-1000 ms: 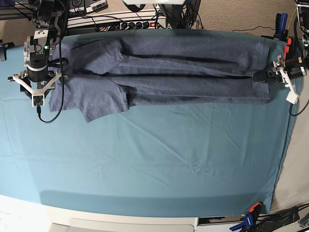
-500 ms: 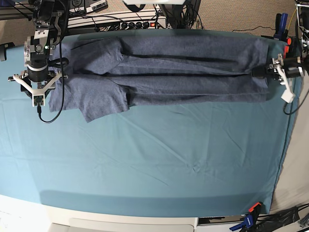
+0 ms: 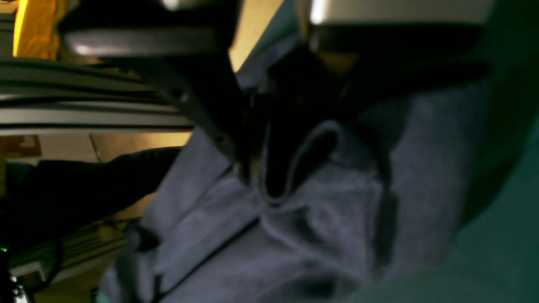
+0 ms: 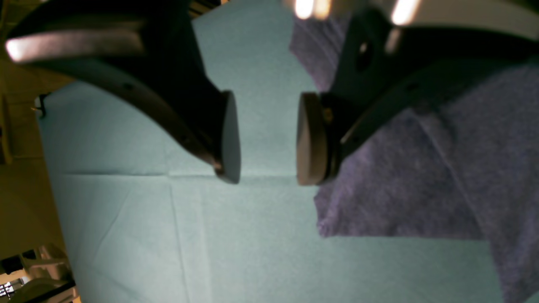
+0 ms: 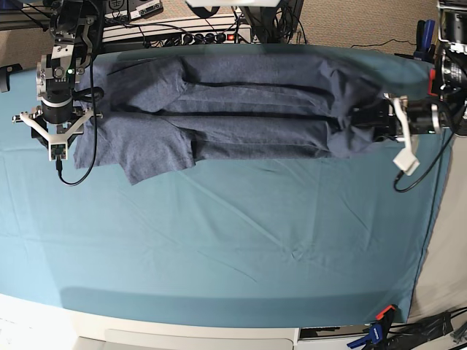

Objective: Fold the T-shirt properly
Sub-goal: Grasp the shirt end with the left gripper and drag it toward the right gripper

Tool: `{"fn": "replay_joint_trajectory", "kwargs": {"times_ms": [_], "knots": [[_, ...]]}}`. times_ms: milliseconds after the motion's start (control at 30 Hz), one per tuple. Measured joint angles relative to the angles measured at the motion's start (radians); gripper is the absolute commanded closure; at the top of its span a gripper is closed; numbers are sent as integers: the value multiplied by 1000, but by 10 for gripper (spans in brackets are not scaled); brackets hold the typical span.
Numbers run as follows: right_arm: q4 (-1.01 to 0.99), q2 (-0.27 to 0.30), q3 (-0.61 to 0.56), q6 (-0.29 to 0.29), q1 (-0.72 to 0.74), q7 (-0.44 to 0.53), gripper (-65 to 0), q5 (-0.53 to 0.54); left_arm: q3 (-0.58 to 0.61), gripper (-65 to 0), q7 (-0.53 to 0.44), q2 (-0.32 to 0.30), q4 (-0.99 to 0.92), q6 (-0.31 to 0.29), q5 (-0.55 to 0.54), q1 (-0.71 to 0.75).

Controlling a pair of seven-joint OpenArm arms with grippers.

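Observation:
The blue-grey T-shirt (image 5: pixel 241 109) lies as a long folded strip across the far part of the table, with a sleeve sticking out at the left. My left gripper (image 5: pixel 371 120) is shut on the shirt's right end, which is bunched up and lifted. In the left wrist view the dark fingers (image 3: pixel 210 109) pinch a loop of the T-shirt (image 3: pixel 328 219). My right gripper (image 5: pixel 55 122) is open and empty at the shirt's left end. In the right wrist view it (image 4: pixel 265 139) hangs over bare teal cloth, with the T-shirt's edge (image 4: pixel 400 176) just right of one pad (image 4: pixel 309 139).
The teal cloth (image 5: pixel 233 233) covers the whole table. A power strip and cables (image 5: pixel 197 35) run along the far edge. Clamps (image 5: pixel 379 321) grip the cloth at the front right corner. The table's right edge is just past my left arm.
My left gripper has moved left from the table's right edge, carrying the shirt's right end, which now bunches and folds inward. The right arm has not moved.

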Motion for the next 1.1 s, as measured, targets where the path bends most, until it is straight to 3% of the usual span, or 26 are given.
{"fn": "replay_joint_trajectory", "kwargs": {"times_ms": [300, 667, 833, 1100], "knots": [[0, 0, 0, 0, 0, 0, -235, 0, 0, 0, -29, 130, 72, 0, 37, 10], [0, 0, 0, 0, 0, 0, -235, 0, 5, 0, -51, 235, 72, 0, 90, 10], [0, 0, 0, 0, 0, 1, -235, 0, 68, 0, -59, 256, 72, 0, 106, 10], [0, 0, 0, 0, 0, 0, -235, 0, 214, 0, -125, 311, 71, 3, 233, -7]]}}
